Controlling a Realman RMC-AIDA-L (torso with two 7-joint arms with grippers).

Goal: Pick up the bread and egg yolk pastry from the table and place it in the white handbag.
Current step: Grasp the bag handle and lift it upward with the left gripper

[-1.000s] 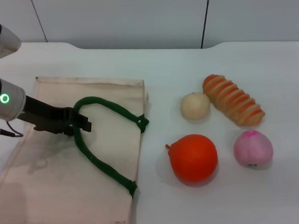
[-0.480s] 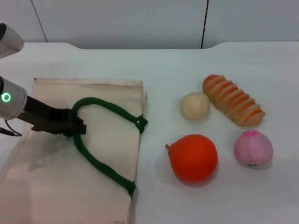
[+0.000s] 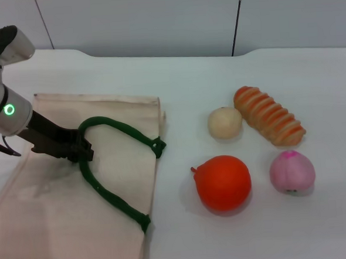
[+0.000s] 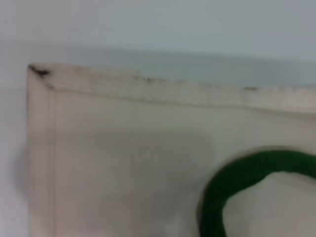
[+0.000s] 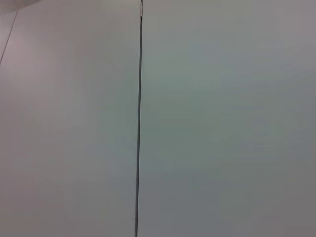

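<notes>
Once the left gripper (image 3: 80,151) is clamped on the white handbag's (image 3: 60,201) green rope handle (image 3: 115,197), lift gently to open it, as bread (image 3: 270,122) and egg yolk pastry (image 3: 225,123) wait toward the table's (image 3: 175,76) right edge.

Left gripper (image 3: 83,151) reaches low and forward, jaws still closing.

the white handbag (image 3: 60,201) runs off the head view's bottom edge.

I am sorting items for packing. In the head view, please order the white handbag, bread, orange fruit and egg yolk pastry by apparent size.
1. white handbag
2. bread and orange fruit, which look too alike to rank
3. egg yolk pastry
</notes>
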